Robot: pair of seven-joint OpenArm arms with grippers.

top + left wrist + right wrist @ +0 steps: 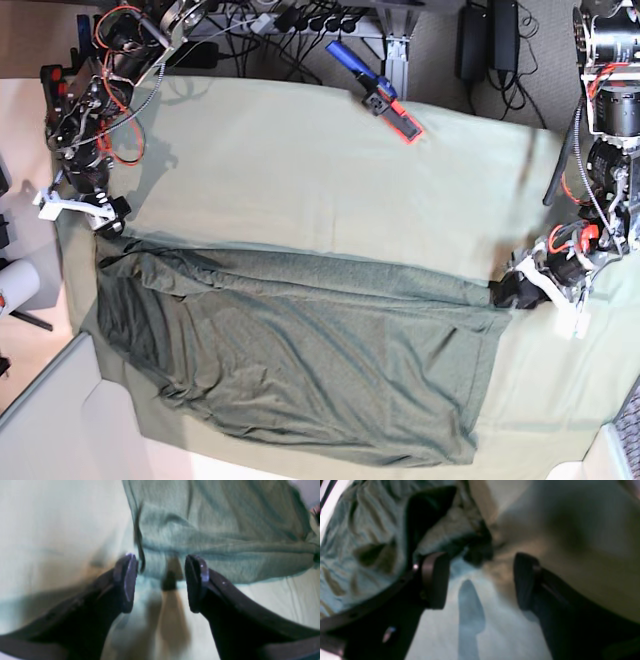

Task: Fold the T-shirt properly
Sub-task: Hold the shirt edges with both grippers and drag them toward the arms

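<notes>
The dark olive T-shirt [300, 350] lies spread and wrinkled across the front half of the pale green table cloth [300, 170]. My left gripper [512, 292] sits at the shirt's far right corner. In its wrist view the left gripper [161, 582] is open, and the T-shirt [212, 530] edge reaches in between the fingertips. My right gripper [108, 218] is at the shirt's far left corner. The right gripper [480, 580] is also open, low over the cloth, with the bunched T-shirt [357, 542] to its left and a dark corner of it just ahead of the tips.
A blue and red tool [375, 90] lies on the cloth at the back. Cables and power bricks [480, 40] run behind the table. A white roll [12, 285] stands off the table's left edge. Bare cloth stretches behind the shirt.
</notes>
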